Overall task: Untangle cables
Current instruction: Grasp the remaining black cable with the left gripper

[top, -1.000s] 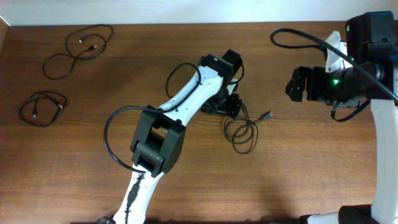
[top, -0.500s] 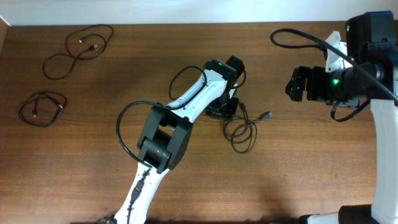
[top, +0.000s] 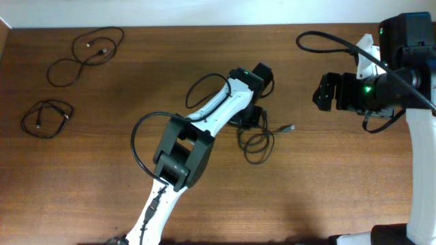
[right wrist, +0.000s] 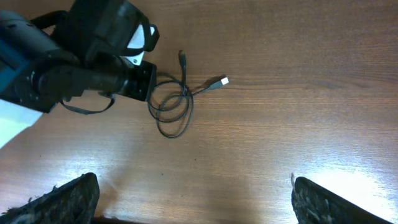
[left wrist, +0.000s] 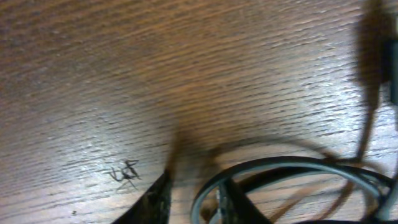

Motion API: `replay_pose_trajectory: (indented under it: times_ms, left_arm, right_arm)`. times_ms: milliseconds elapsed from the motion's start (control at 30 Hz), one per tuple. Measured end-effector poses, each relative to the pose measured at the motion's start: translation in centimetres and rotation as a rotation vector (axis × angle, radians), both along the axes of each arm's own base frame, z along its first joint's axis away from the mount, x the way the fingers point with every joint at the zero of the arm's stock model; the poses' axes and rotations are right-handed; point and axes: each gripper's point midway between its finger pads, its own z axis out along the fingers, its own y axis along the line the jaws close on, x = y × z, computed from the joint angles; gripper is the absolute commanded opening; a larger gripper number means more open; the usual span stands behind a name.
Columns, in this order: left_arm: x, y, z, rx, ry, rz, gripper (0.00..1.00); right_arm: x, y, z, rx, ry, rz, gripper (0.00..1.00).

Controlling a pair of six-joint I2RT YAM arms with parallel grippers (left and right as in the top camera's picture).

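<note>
**Left pincer on the tangle, nothing holding the other end**

My left pincer is down on the tabletop at the left edge of the tangled cable. Its wrist view shows the fingers close together with a strand of the loop running between them, so I read it as pinching that strand, though only near the tips. The tangle lies mid-tabletop as a few overlapping loops. One plug end trails out to the right, and a second end pokes up just beside the pincer.

My right pincer hangs spread wide with nothing in it, well apart from the tangle. Two other cables, a loose open loop and a tighter coil, sit far off at the left edge, already separate.

My main worry is that nothing anchors the tangle. If I pull with the left arm alone, the whole bundle may slide along the wood and the loops will not open. A hard pull could also cinch the crossing tighter, or catch the trailing plug in a loop. With so shallow a grip, the thin cord could slip free under any sideways tug.
</note>
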Motion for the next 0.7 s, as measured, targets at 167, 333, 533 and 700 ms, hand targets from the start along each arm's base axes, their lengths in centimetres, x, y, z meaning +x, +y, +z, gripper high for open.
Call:
replay_pose_trajectory:
  times_ms: [167, 333, 533, 700]
  left_arm:
    - [-0.3, -0.5, 0.0, 0.007, -0.006, -0.017, 0.00]
    - [-1.1, 0.1, 0.2, 0.041, 0.040, -0.017, 0.00]
    - [-1.2, 0.2, 3.0, 0.061, 0.066, -0.006, 0.00]
    - [0.3, -0.9, 9.7, -0.008, -0.027, -0.002, 0.00]
  right_arm:
    - [0.0, 0.0, 0.0, 0.000, 0.000, 0.000, 0.98]
    - [0.0, 0.0, 0.0, 0.000, 0.000, 0.000, 0.99]
    - [0.0, 0.0, 0.0, 0.000, 0.000, 0.000, 0.98]
    - [0.0, 0.0, 0.0, 0.000, 0.000, 0.000, 0.98]
